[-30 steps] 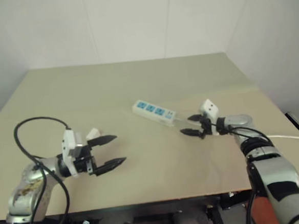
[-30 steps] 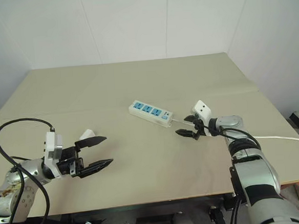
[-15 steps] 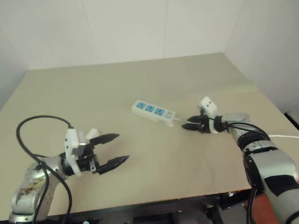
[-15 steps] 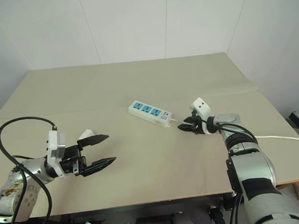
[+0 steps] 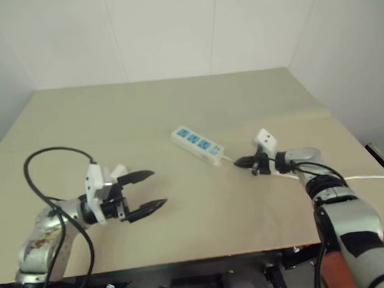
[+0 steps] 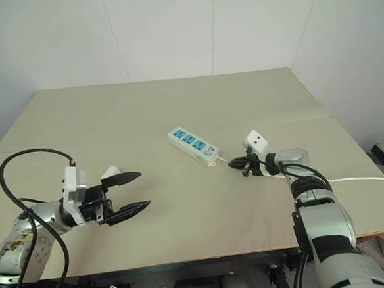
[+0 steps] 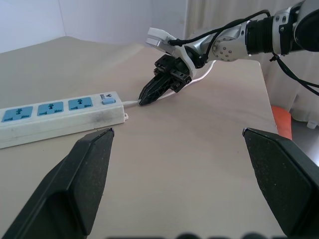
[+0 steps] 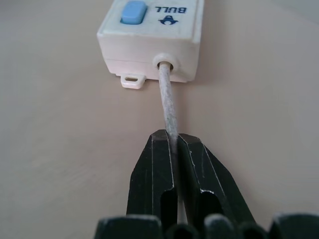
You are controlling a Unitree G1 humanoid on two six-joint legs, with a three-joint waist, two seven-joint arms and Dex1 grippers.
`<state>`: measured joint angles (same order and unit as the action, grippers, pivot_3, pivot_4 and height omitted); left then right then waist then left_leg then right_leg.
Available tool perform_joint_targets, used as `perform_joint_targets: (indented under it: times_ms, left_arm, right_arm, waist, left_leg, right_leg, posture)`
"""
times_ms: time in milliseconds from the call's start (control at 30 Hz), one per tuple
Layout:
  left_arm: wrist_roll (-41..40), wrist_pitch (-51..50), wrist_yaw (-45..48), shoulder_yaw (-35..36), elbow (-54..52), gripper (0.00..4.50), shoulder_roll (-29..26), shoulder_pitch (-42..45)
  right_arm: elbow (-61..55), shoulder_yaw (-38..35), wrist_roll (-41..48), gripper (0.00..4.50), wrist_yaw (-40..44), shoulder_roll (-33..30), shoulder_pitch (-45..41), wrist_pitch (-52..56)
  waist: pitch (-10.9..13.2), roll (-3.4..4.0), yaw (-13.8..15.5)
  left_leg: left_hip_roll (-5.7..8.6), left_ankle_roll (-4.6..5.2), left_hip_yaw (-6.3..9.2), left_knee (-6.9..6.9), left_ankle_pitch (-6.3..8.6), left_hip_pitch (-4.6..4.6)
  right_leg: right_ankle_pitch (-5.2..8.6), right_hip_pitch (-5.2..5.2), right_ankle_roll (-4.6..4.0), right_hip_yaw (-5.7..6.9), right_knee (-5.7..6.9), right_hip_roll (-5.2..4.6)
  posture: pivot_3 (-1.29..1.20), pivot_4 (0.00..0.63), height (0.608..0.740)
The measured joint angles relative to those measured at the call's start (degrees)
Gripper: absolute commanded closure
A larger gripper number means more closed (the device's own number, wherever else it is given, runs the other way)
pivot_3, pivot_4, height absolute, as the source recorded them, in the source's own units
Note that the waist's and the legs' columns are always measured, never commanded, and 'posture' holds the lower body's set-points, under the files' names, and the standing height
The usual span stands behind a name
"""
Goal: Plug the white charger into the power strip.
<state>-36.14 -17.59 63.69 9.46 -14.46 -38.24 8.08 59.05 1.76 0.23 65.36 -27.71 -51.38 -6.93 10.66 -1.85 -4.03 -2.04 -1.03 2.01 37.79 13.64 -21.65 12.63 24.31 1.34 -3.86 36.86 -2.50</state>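
The power strip (image 5: 197, 143) lies slantwise at the table's middle, its three blue sockets facing up and its switch end (image 8: 152, 35) towards my right gripper. My right gripper (image 5: 241, 161) is shut on the strip's thin white cord (image 8: 167, 104) a short way from that end. The white charger (image 5: 119, 171) rests on the table at the left, just behind the upper finger of my left gripper (image 5: 158, 188). That gripper is open with nothing between its fingers and points level towards the strip.
The strip's cord (image 5: 372, 177) trails off over the table's right edge. A black cable (image 5: 48, 154) loops above my left arm. The table's front edge (image 5: 206, 255) runs just below both arms. White walls stand behind the table.
My right gripper's fingers were apart around the cord and have shut on it. The left gripper has hardly moved, but the strip has turned slightly.
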Motion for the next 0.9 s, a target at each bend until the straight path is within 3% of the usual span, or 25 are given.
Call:
perform_joint_targets:
  times_ms: [200, 300, 567, 600, 900]
  left_arm:
    - [0.0, -0.1, 0.6, 0.4, 0.9, 0.00, -0.8, 0.0]
    - [0.0, -0.1, 0.9, 0.8, 2.1, 0.00, -1.3, 0.4]
    - [0.2, 0.0, 2.4, 0.4, 4.3, 0.00, -1.3, 2.8]
    - [0.3, 0.0, 2.5, 0.3, 4.5, 0.00, -1.3, 3.1]
    - [0.5, 0.0, 3.2, -0.2, 5.8, 0.00, -1.3, 3.5]
  right_arm:
    - [-26.5, -0.7, 3.6, 4.48, 0.1, -3.5, 16.2, 6.5]
    - [-37.8, -2.4, 5.9, 4.48, -0.8, -6.3, 23.3, 10.9]
    - [-45.5, -3.3, 7.9, 4.48, -4.6, -7.9, 29.2, 14.2]
    - [-45.7, -3.3, 8.0, 3.80, -4.7, -7.8, 29.3, 14.3]
    - [-51.6, -5.0, 14.7, 0.78, -4.6, -7.6, 31.1, 14.9]
  waist:
    - [0.0, 0.02, 0.2]
    - [0.0, 0.03, 0.4]
    - [0.0, 0.02, 0.2]
    - [0.0, 0.02, 0.2]
    - [0.0, 0.02, 0.6]
  left_leg:
    - [0.01, 0.00, 0.00, 0.01, 0.00, -0.01]
    - [0.01, 0.00, 0.00, 0.01, 0.00, 0.01]
    - [0.01, 0.00, -0.05, 0.01, 0.00, 0.05]
    - [0.01, 0.00, -0.06, 0.01, 0.00, 0.04]
    - [0.00, 0.00, -0.05, 0.01, 0.00, 0.02]
  right_leg:
    - [0.01, 0.02, 0.03, 0.00, 0.03, -0.02]
    - [0.27, 0.00, 0.48, 0.00, 0.02, 0.00]
    - [0.28, -0.01, 0.50, -0.03, 0.02, 0.01]
    - [0.28, -0.01, 0.50, -0.05, 0.01, 0.00]
    - [0.28, -0.01, 0.52, -0.04, 0.00, 0.00]
  posture:
    - [0.00, 0.150, 0.740]
    - [0.00, 0.150, 0.740]
    - [0.00, 0.150, 0.740]
    - [0.00, 0.150, 0.740]
    - [0.00, 0.150, 0.740]
